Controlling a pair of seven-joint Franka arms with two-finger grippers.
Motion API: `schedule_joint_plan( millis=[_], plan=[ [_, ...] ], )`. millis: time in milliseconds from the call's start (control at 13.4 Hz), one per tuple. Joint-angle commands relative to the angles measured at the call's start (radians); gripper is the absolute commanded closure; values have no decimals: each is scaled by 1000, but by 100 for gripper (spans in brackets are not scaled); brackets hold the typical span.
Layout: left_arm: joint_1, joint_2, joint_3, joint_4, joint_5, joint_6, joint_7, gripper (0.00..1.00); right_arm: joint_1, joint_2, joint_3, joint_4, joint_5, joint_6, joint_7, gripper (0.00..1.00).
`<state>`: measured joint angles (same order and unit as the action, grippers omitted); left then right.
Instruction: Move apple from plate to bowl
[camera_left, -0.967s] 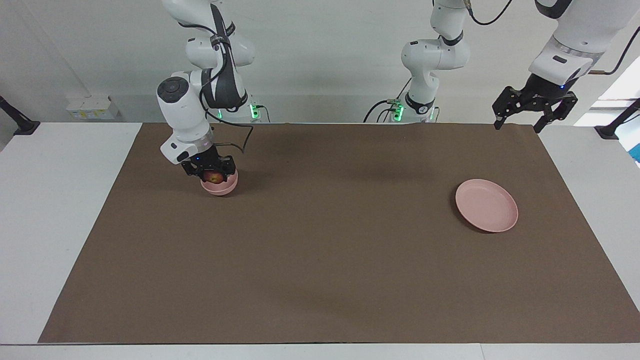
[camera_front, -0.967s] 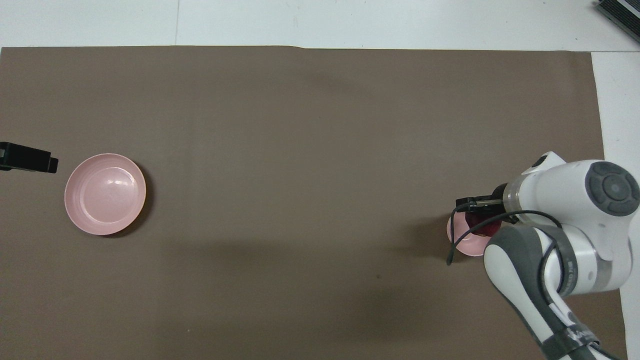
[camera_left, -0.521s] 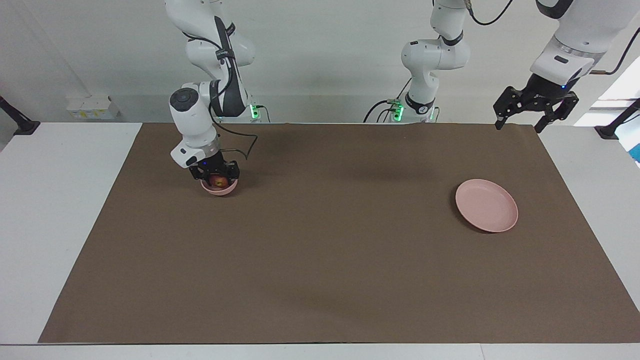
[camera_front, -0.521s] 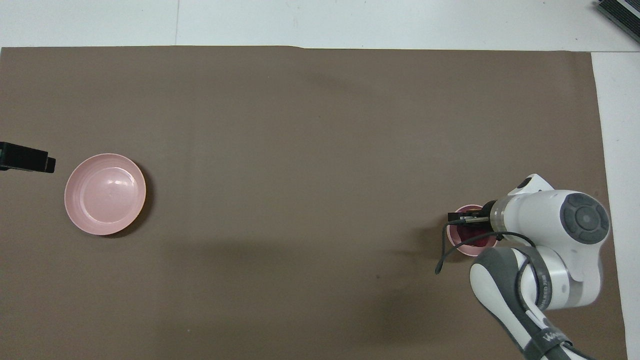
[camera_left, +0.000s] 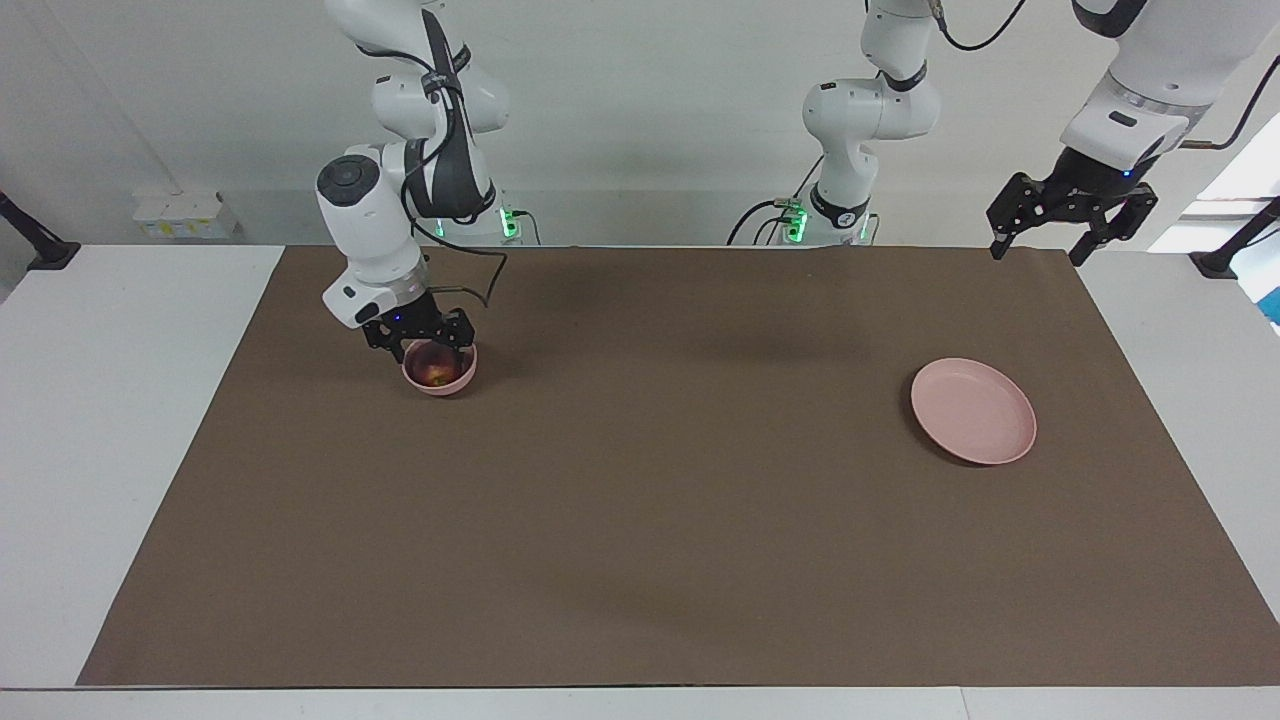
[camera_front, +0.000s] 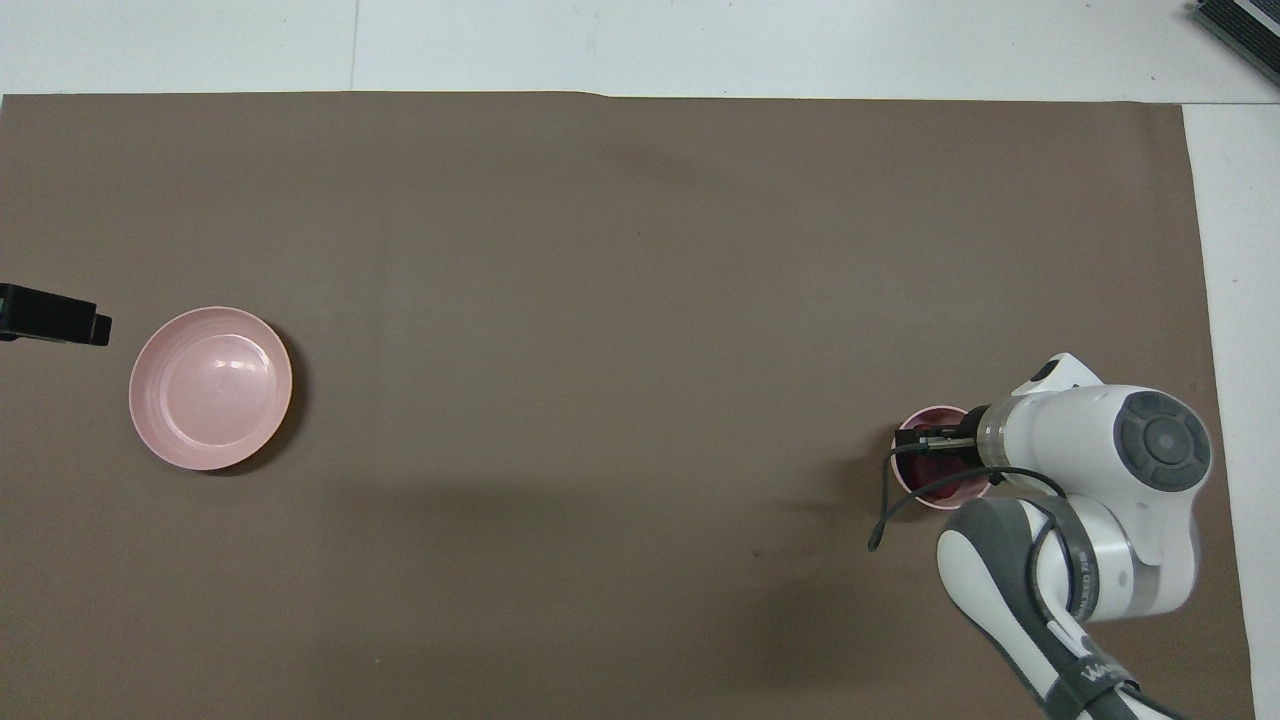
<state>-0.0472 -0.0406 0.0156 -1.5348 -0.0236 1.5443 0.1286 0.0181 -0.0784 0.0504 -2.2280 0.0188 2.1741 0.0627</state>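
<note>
Hovering at the left of the facing view, our right gripper (camera_left: 419, 346) stands directly above the apple (camera_left: 434, 373), fingers spread and holding nothing. We see the apple resting inside the bowl (camera_left: 440, 384), so the withdrawal path is straight up. Our left gripper (camera_left: 1072, 215) waits at upper right, fingers spread and empty, above the bare plate (camera_left: 973, 411).

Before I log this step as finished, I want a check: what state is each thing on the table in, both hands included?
apple: lying inside the bowl, free of any grip.
bowl: upright on the brown mat, holding the apple.
plate: flat on the mat toward the left arm's end, nothing on it.
right hand: open, just over the bowl's rim.
left hand: open, raised over the mat's edge; this arm waits.
</note>
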Motion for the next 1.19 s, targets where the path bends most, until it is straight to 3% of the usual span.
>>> schedule_joint_plan(
  millis=[0,372,595,819,1116],
  plan=[
    [-10,-10,7,-4,16,-10,5,0,-26,12,8,126,-7,-115,-14,0],
    [-10,-10,7,-2,16,-10,5,0,-27,15,6,347,-5,-311,55,0],
    [-10,-10,7,-4,16,-10,5,0,-3,6,19,419,-7,-384,173,0],
    [-10,-10,7,-4,16,-10,5,0,-26,17,20,528,-16,-466,70,0],
    [-10,-10,7,-4,16,-10,5,0,-65,83,8,666,6,-585,68,0]
  ],
)
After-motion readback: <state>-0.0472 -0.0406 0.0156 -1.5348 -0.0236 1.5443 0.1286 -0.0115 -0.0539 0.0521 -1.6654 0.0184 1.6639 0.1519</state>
